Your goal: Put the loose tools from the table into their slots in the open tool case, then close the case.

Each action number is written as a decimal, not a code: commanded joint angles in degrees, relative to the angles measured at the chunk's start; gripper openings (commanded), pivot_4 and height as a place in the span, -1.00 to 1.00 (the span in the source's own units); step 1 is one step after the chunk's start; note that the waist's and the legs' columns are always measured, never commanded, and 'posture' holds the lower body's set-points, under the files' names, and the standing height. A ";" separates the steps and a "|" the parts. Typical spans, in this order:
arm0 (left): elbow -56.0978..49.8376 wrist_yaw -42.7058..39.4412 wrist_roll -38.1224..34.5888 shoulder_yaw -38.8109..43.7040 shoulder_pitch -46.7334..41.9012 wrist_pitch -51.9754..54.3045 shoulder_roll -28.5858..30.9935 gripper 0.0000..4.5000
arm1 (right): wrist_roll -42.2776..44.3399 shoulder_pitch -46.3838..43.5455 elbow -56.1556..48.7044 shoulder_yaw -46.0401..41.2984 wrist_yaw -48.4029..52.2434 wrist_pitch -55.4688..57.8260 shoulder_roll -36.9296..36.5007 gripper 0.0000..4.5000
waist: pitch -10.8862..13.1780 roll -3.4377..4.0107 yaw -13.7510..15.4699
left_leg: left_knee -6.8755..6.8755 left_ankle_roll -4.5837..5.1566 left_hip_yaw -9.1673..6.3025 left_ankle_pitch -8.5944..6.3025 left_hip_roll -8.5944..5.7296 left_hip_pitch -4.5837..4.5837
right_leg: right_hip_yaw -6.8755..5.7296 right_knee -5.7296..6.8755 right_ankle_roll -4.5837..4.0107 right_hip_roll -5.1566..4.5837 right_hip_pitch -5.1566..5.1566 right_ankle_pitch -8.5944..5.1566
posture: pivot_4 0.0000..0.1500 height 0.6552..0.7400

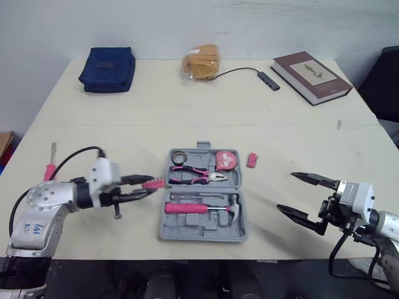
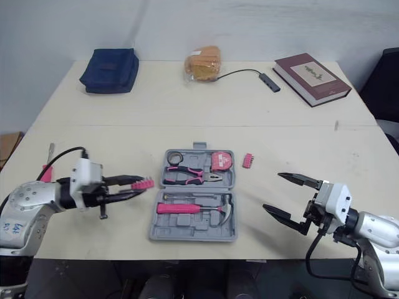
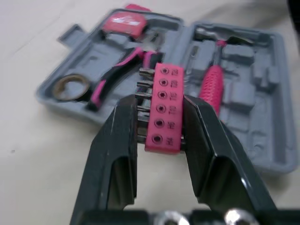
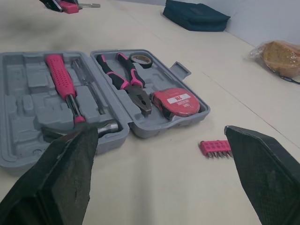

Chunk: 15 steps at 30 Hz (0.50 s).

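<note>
The grey tool case (image 1: 187,234) lies open at the table's front centre. In it are pink-handled pliers (image 1: 193,175), a pink tape measure (image 1: 227,159), a tape roll (image 1: 178,157) and a pink-handled hammer (image 1: 199,207). Just left of the case, my left gripper (image 1: 149,185) is shut on a pink bit holder (image 3: 161,108), held a little above the table. A second pink bit holder (image 1: 252,160) lies on the table right of the case. A pink screwdriver (image 1: 51,164) lies at the far left. To the right of the case, my right gripper (image 1: 287,191) stands open and holds nothing.
Along the back of the table are a navy pouch (image 1: 108,68), a bagged bread roll (image 1: 201,62), a black cable hub (image 1: 268,80) and a dark red book (image 1: 310,76). The front table edge runs just below the case.
</note>
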 commanded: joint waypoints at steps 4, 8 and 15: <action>-9.94 2.60 2.38 -6.22 -1.50 10.79 4.40 -0.67 | 0.91 0.90 -3.23 2.21 1.45 -0.50 1.16 1.00 | 0.02 0.02 0.19 | 0.02 0.00 -0.07 0.00 0.03 -0.02 | 0.01 0.02 -0.03 0.11 -0.01 -0.01 | 1.00 1.00; -10.58 3.13 5.49 -9.41 -2.81 13.64 7.51 -0.67 | 0.72 1.16 -4.48 3.61 2.34 -0.35 1.10 1.00 | 0.03 0.04 0.23 | 0.01 -0.01 -0.08 0.01 0.06 -0.02 | 0.01 0.00 -0.08 0.15 -0.01 -0.03 | 1.00 1.00; -9.33 2.82 8.19 -12.04 -4.37 13.60 7.89 -0.67 | 0.28 1.54 -5.41 3.66 0.75 -0.45 1.54 1.00 | 0.03 0.04 0.30 | 0.02 -0.04 -0.09 0.02 0.07 -0.05 | 0.00 -0.03 -0.11 0.16 -0.03 -0.05 | 1.00 1.00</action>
